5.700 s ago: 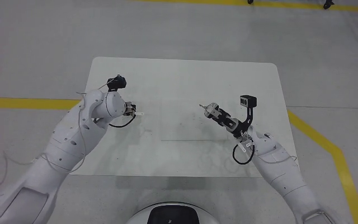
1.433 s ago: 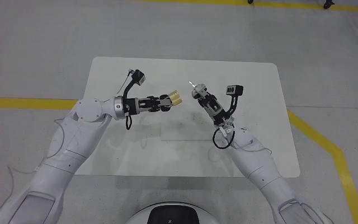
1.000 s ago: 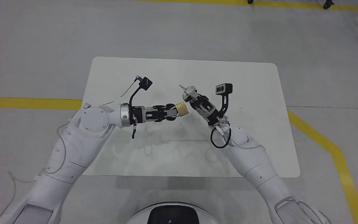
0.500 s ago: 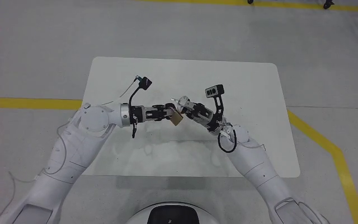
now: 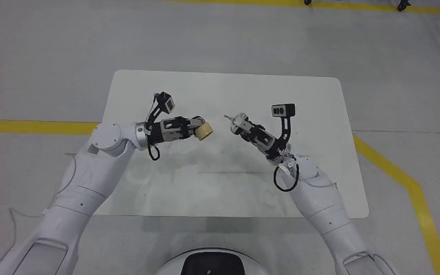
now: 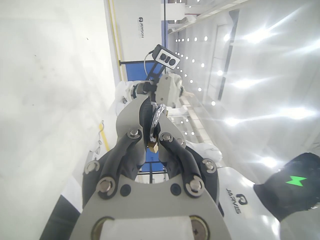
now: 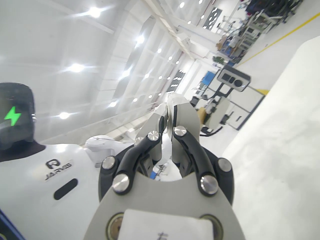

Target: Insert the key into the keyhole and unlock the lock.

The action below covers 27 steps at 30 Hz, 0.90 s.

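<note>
Judged step: alignment before insertion. My left pincer point(image 5: 196, 128) clamped on padlock point(image 5: 203, 130), my right pincer point(image 5: 238, 124) clamped on key point(image 5: 231, 118); both above desk point(image 5: 302, 96) centre, apart. Next: line key tip with keyhole, advance straight.

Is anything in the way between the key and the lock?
Nothing visible is. The left gripper holds the lock above the table. The right gripper holds the key. They face each other with only open air between them.
</note>
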### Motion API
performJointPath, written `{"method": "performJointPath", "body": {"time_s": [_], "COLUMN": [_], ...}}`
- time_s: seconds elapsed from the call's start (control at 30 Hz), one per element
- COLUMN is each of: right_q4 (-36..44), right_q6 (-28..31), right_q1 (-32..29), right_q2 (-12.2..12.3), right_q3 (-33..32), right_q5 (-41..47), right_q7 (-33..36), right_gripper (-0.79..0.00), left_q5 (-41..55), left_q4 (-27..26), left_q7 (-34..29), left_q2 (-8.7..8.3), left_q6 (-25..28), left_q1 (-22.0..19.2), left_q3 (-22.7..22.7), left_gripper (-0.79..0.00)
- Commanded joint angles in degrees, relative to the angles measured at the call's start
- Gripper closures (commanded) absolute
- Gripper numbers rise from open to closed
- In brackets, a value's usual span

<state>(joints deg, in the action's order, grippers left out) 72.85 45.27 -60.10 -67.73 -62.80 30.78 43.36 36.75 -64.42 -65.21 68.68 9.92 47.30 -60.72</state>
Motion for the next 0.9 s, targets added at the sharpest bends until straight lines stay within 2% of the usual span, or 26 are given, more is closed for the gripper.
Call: {"method": "performJointPath", "body": {"time_s": [0.0,0.1,0.2,0.23,0.27,0.6,0.67,0.73,0.87], "right_q4": [3.23,8.79,12.66,13.66,14.64,14.64,14.64,15.18,16.00], "right_q6": [-1.14,-3.54,-5.25,-5.73,-6.61,-6.61,-6.61,-8.09,-14.94], "right_q1": [-1.92,-5.36,-8.07,-8.78,-9.63,-9.63,-9.63,-10.00,-11.26], "right_q2": [0.29,0.62,0.94,1.01,0.96,0.96,0.96,0.88,0.66], "right_q3": [-1.95,-3.80,-5.46,-5.56,-4.63,-4.63,-4.63,-4.50,-3.64], "right_q5": [-10.19,-17.11,-20.70,-20.84,-17.23,-17.23,-17.23,-16.95,-12.56], "right_q7": [-7.00,-12.32,-14.87,-14.69,-12.83,-12.83,-12.83,-13.79,-14.31], "right_gripper": [0.000,0.000,0.000,0.000,0.000,0.000,0.000,0.000,0.000], "left_q5": [2.36,3.97,4.61,4.55,4.55,4.55,1.49,-2.56,0.67], "left_q4": [3.06,7.33,11.42,11.72,11.72,11.72,11.09,8.92,5.45], "left_q7": [-2.18,-4.79,-6.09,-6.43,-6.43,-6.43,-3.70,3.01,6.45], "left_q2": [0.45,1.24,1.96,2.03,2.03,2.03,1.94,1.79,1.96], "left_q6": [-0.75,-2.46,-2.65,-2.54,-2.54,-2.54,-3.47,-3.71,-7.42], "left_q1": [-1.56,-4.09,-6.35,-6.54,-6.54,-6.54,-6.03,-5.48,-3.68], "left_q3": [0.73,2.36,3.56,3.71,3.71,3.71,4.39,4.44,3.62], "left_gripper": [0.000,0.000,0.000,0.000,0.000,0.000,0.000,0.000,0.000]}}
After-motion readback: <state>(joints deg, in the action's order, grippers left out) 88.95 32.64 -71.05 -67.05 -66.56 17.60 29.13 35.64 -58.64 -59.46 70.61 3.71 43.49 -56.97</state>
